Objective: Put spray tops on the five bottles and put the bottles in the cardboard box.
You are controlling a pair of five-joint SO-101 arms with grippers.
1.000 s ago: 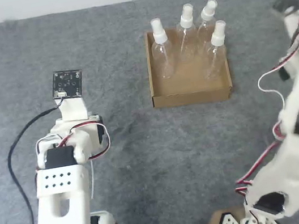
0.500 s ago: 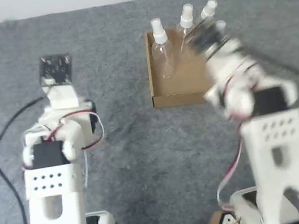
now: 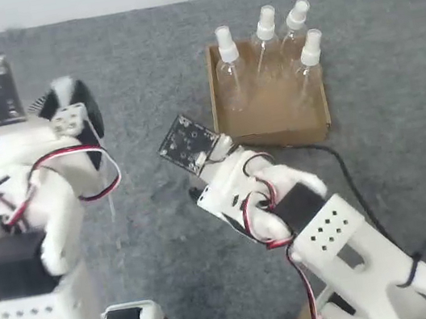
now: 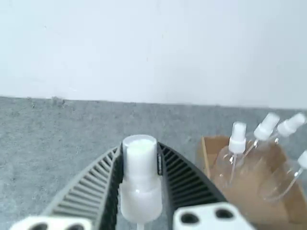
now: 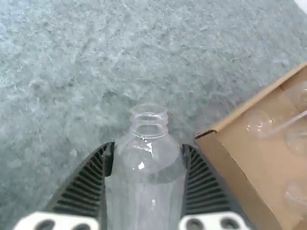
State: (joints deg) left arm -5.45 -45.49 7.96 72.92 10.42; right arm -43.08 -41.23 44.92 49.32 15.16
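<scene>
Left gripper (image 4: 140, 149) was clamped on a white plastic spray top (image 4: 140, 187), nozzle end poking up between the ribbed black jaws, held high over the far left of the grey carpeted table (image 3: 139, 57). Right gripper (image 5: 147, 151) was squeezing the shoulders of a clear plastic bottle (image 5: 146, 184), open neck bare, sitting just near and left of the shallow brown cardboard box (image 3: 275, 138). Four clear bottles with white spray tops (image 3: 230, 75) were already standing in that box, crowded toward its far side. So this looked like the fifth and last pairing, with top and bottle well apart.

The danger from here: the neck was narrow, and a top brought in slightly tilted or off-centre could catch the rim and cross-thread or pop loose. The smooth bottle could also spin or slide in the jaws once twisting started. And the box corner was close beside the bottle, so a wide swing could nudge the box and topple the four inside.
</scene>
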